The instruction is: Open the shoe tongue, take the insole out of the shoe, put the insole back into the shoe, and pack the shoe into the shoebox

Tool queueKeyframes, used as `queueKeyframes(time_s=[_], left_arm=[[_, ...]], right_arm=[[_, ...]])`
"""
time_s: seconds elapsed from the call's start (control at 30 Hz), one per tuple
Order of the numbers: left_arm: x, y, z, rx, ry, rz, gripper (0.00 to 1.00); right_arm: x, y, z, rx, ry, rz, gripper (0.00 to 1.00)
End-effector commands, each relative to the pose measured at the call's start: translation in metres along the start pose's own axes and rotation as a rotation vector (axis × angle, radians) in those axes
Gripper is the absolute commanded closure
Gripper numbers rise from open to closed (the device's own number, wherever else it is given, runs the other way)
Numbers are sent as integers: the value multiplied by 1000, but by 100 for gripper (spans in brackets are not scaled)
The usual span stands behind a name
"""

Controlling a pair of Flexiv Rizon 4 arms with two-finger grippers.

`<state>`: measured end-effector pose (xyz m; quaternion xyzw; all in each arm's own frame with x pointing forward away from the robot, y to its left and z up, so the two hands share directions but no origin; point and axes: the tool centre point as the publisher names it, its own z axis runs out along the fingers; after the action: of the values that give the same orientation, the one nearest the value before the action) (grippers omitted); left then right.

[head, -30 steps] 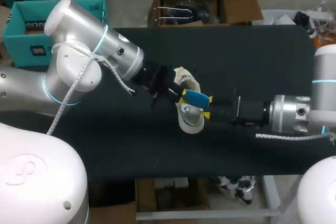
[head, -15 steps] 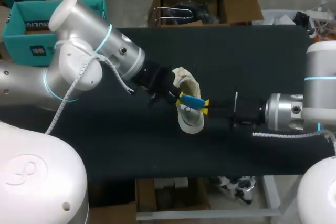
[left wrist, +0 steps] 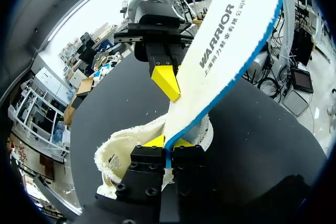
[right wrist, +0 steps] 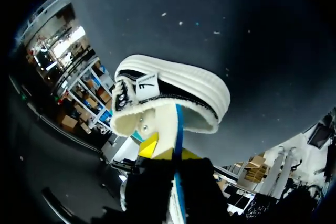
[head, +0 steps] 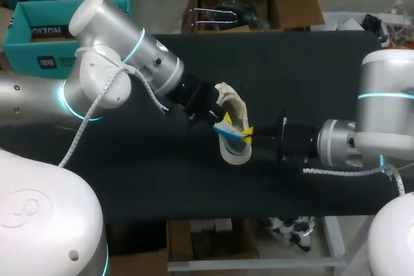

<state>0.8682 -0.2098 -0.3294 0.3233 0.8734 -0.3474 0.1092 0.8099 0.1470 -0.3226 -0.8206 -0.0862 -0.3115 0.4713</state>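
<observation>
Left hand (left wrist: pixel 168 141) and right hand (right wrist: pixel 169 150) both pinch white blue-edged foam insole (left wrist: pixel 226 40); insole end inside cream fabric shoe (right wrist: pixel 173 95), right hand at shoe's 3 o'clock.

The bench (head: pixel 310 69) has a flat, matt black top that runs across most of the head view. Its far edge is straight and its near edge lies parallel to it. From the right wrist the surface reads dark grey and carries a few small pale specks (right wrist: pixel 180 23). From the left wrist it looks black, with a faint, even sheen.
</observation>
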Motion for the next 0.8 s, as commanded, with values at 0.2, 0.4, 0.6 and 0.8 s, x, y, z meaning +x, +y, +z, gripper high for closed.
queueKeyframes(time_s=[0.2,0.4,0.6,0.8], left_arm=[[6,10,9,21,-10,-4,100],[3,22,8,11,-24,-34,100],[0,31,9,12,-36,-67,100],[1,32,10,42,-43,-95,100]], right_arm=[[11,19,13,-14,23,-26,100],[17,29,23,-9,18,-26,100],[16,31,32,-21,0,-24,100],[14,31,33,-44,-9,-11,100]])
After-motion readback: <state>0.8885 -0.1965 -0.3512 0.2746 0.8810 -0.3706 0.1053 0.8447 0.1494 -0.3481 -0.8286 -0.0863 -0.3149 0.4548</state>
